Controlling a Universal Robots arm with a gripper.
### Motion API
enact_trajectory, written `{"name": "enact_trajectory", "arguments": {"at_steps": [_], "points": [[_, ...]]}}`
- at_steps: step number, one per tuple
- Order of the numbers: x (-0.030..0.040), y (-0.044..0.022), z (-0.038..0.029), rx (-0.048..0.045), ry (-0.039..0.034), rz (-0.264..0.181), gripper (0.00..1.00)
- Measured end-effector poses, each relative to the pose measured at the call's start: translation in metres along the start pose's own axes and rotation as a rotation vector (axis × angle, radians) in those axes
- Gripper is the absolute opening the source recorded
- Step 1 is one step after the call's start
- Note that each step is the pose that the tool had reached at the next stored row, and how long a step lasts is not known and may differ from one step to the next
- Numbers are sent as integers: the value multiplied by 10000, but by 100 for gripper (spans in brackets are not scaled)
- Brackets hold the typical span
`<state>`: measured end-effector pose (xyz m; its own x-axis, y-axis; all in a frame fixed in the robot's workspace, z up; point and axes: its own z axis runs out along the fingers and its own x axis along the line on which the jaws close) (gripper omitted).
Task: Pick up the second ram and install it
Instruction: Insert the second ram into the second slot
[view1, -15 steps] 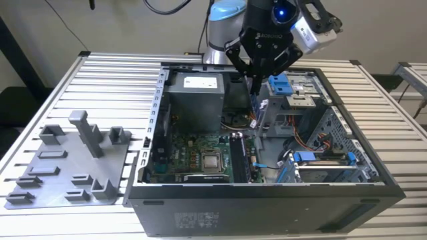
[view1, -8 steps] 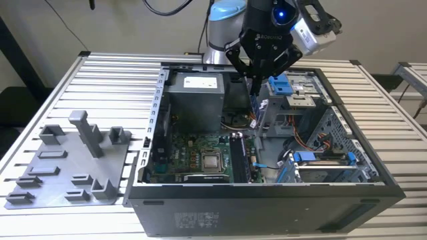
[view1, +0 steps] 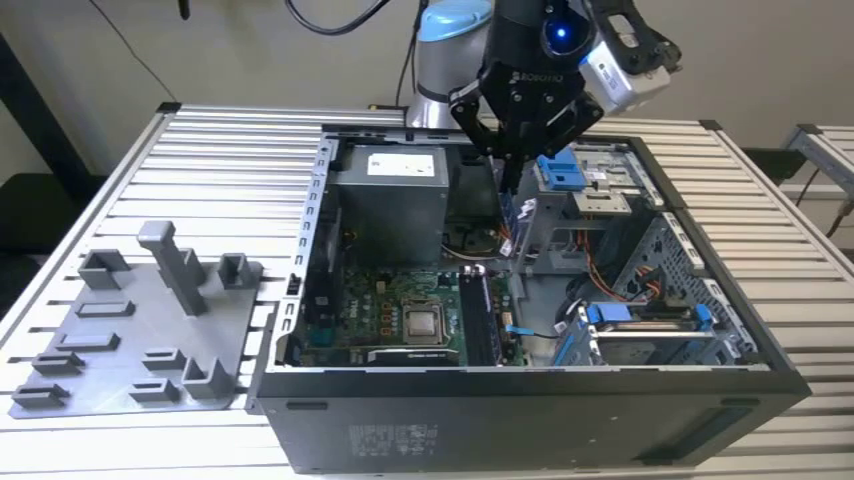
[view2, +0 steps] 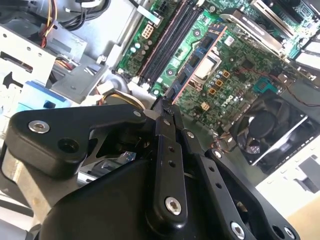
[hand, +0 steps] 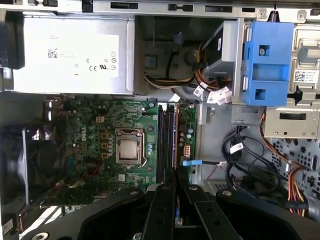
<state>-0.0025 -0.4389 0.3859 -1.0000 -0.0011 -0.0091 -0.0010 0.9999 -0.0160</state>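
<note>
Exterior view: gripper (view1: 513, 160) was clamped on the second ram (view1: 510, 205); stick hung upright inside the open computer case (view1: 534, 420), above the motherboard (view1: 387, 300), near a blue bracket (view1: 563, 172).

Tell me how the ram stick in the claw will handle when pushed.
Probably stiff: the second ram hangs straight from the shut claw without sagging. Likely light, being thin and flat. Possibly fragile: it is a thin bare board pinched at one end.
</note>
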Motion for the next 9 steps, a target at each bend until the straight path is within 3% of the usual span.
{"name": "enact_trajectory", "arguments": {"at_steps": [9], "points": [[1, 1, 96, 1, 6, 102, 13]]}}
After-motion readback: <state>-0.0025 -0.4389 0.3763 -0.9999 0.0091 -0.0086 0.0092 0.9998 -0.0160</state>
